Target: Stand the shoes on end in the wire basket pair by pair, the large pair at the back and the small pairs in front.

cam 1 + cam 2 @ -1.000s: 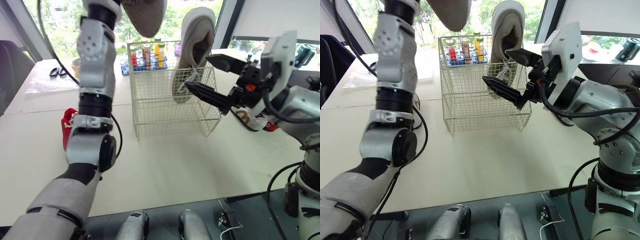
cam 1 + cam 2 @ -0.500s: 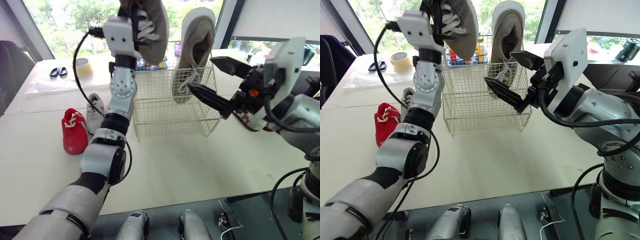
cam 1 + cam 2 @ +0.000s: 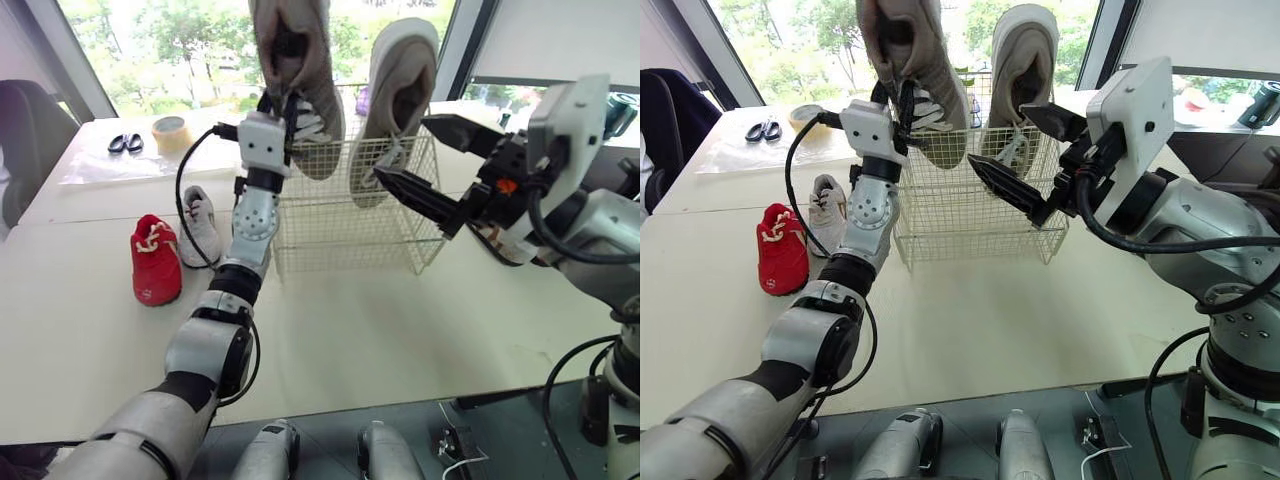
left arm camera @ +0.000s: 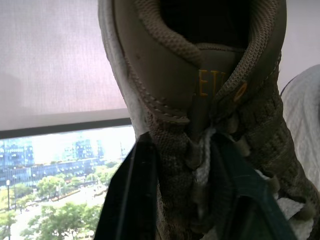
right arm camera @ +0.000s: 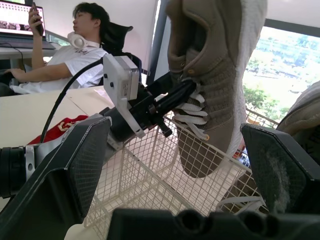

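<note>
The large taupe sneaker (image 3: pixel 300 70) hangs heel up and toe down over the left side of the wire basket (image 3: pixel 350 225). The left pincer (image 3: pixel 283 100) pinches it by the tongue and laces. That grip keeps the shoe vertical, so it should go in on end without being turned. Its toe is already well below rim height; whether it has passed inside the wire, I cannot tell. Its mate, the second taupe sneaker (image 3: pixel 400 85), already stands on end at the basket's back right, leaning on the mesh. The gap beside it is the likely target, completing the large pair at the back.

The right pincer (image 3: pixel 402 148) is spread wide and empty just in front of the standing sneaker, probably to steady it if it tips.

On the counter (image 3: pixel 400 330), left of the basket, a red child's shoe (image 3: pixel 155 262) and a white child's shoe (image 3: pixel 200 225) lie side by side, waiting for the front row.
</note>
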